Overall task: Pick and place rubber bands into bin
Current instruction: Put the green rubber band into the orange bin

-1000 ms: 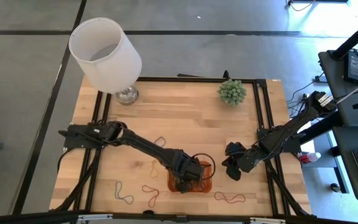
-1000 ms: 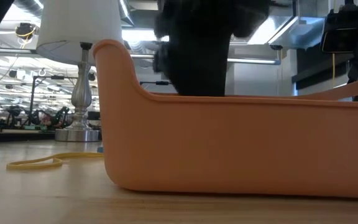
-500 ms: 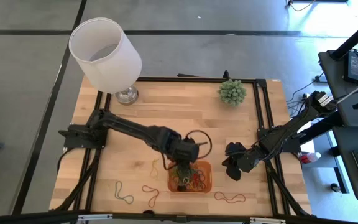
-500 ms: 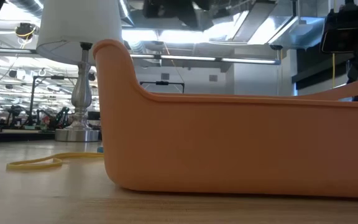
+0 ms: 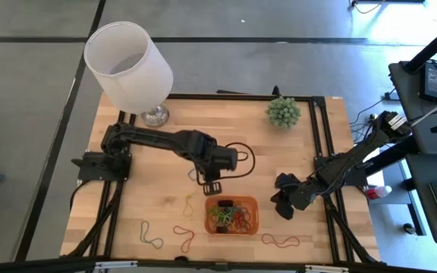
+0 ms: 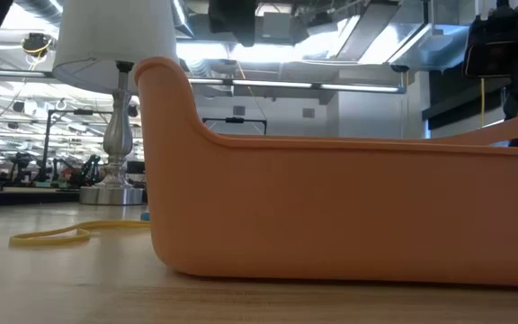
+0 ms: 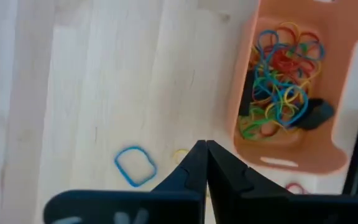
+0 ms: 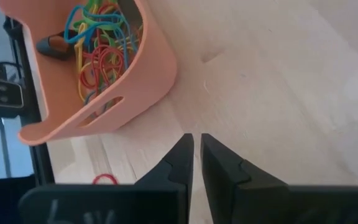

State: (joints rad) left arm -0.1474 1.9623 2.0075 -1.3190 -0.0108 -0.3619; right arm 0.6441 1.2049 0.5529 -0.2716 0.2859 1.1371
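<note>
The orange bin (image 5: 250,220) stands near the table's front edge, with a tangle of coloured rubber bands (image 5: 230,214) lying in it. It also shows in the left wrist view (image 7: 344,118). Loose rubber bands lie flat on the wood: a yellow one (image 5: 189,203), a blue one (image 7: 135,167), red ones (image 5: 184,236) (image 5: 279,241) and a green-blue one (image 5: 150,235). My left gripper (image 5: 212,186) hangs shut above the table, just beyond the bin's far left corner, with nothing in it. My right gripper (image 5: 283,205) waits low to the bin's right, its fingers (image 8: 182,158) almost together and bare.
A lamp with a white shade (image 5: 127,64) stands at the far left corner and a small green plant (image 5: 283,112) at the far right. In the low view the bin's wall (image 6: 331,207) fills the front, with a yellow band (image 6: 52,236) to its left.
My left gripper has risen out of the bin and gone toward the table's far and left side, so it now hangs beyond the bin's far left corner. The rubber bands in the bin, covered a second ago, now lie in plain view.
</note>
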